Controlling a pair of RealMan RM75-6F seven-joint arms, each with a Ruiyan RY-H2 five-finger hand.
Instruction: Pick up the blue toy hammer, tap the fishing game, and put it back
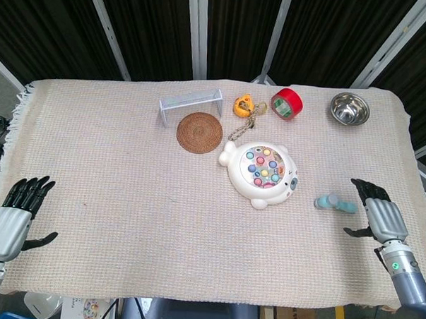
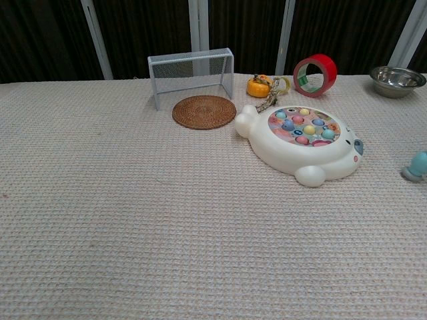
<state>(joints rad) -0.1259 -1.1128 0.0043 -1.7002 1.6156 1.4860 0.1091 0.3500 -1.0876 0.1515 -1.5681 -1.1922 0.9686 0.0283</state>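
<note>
Evidently the pickup step was in hand: the hammer lay untouched on the cloth, right of the game. The right hand, fingers spread and empty, was poised just beside its handle; a reach down to it was called for. The left hand rested wide, well apart.

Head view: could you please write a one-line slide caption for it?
Open right hand beside blue toy hammer, white fishing game nearby.
</note>
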